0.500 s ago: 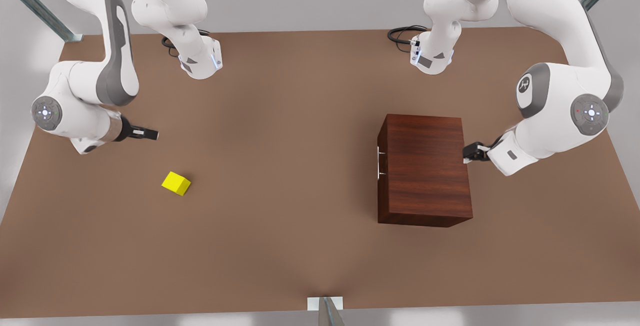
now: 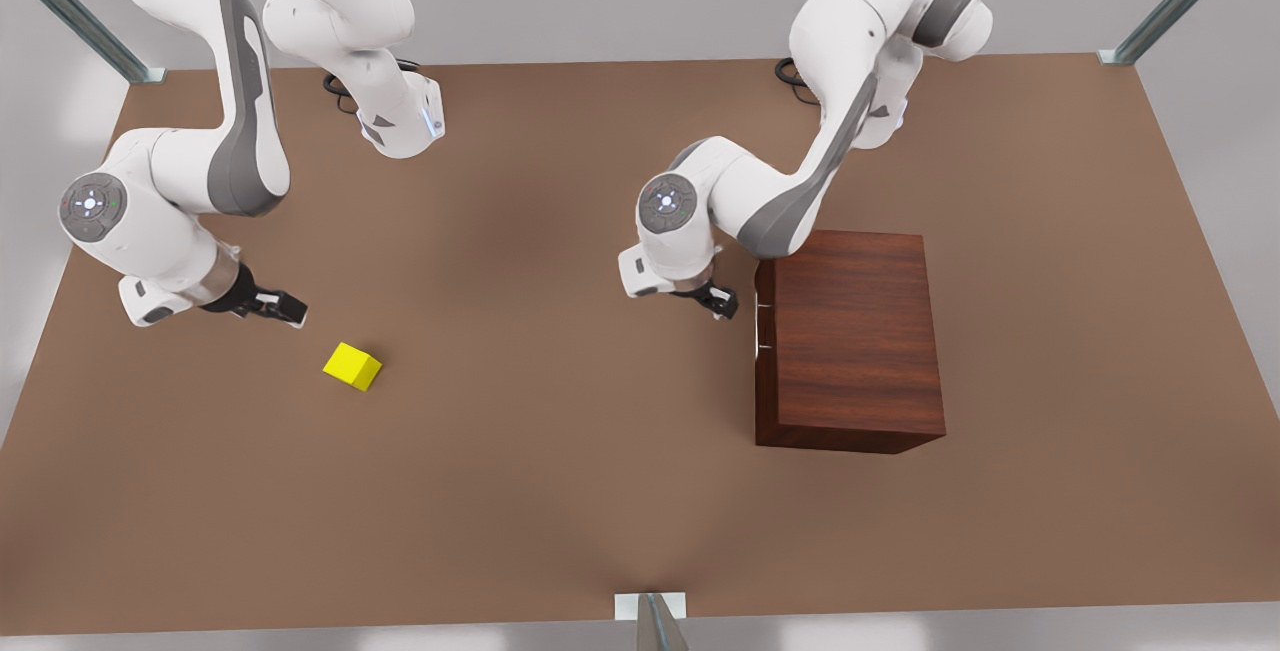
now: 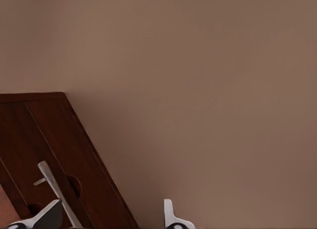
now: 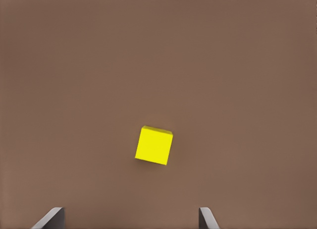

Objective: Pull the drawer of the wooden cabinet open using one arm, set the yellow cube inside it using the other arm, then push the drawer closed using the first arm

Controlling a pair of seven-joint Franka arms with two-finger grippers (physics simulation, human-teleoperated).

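Observation:
The wooden cabinet [image 2: 855, 331] stands on the table toward the front view's right, its drawer [image 2: 763, 371] shut and the silver handle [image 2: 757, 329] facing the front view's left. My left gripper [image 2: 720, 303] hovers open just off the drawer front, close to the handle. In the left wrist view the handle [image 3: 54, 189] lies by one fingertip [image 3: 49, 214] of the open left gripper [image 3: 110, 219]. The yellow cube [image 2: 352, 366] rests on the table at the front view's left. My right gripper [image 2: 283, 309] hangs open a short way from it; the cube [image 4: 154, 145] sits ahead of the right gripper [image 4: 130, 220].
The brown table [image 2: 560, 471] stretches wide between cube and cabinet. Both arm bases [image 2: 400, 126] stand at the far edge, with black cables beside them. A small metal bracket [image 2: 650, 606] sits at the near edge.
The left arm swung from behind the cabinet round to its drawer front, beside the handle. The right gripper dropped closer to the cube. Cube and cabinet have not moved.

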